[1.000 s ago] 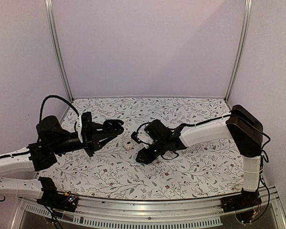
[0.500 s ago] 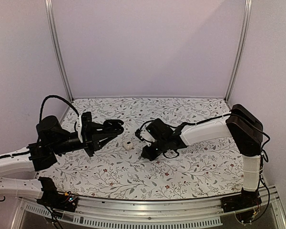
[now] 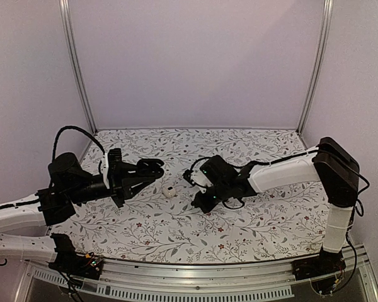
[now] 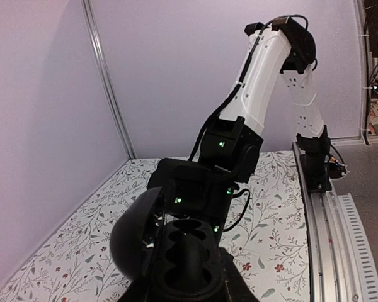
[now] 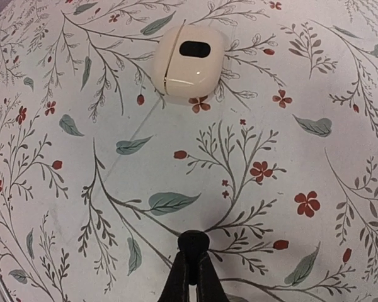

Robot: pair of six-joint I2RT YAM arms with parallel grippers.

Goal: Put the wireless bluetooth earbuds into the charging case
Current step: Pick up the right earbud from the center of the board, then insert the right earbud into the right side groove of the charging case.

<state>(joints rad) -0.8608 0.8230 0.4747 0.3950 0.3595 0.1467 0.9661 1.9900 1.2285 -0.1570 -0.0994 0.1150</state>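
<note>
Nothing is pinched at the tips of my right gripper, jaws together, low over the flowered table. Beyond it lies a smooth cream case, pebble-shaped, lid down. Farther back my left gripper clamps the black case, domed lid swung open, two moulded wells showing nothing inside that I can make out. So nothing is seated yet; both buds remain, and I can't spot either.
</note>
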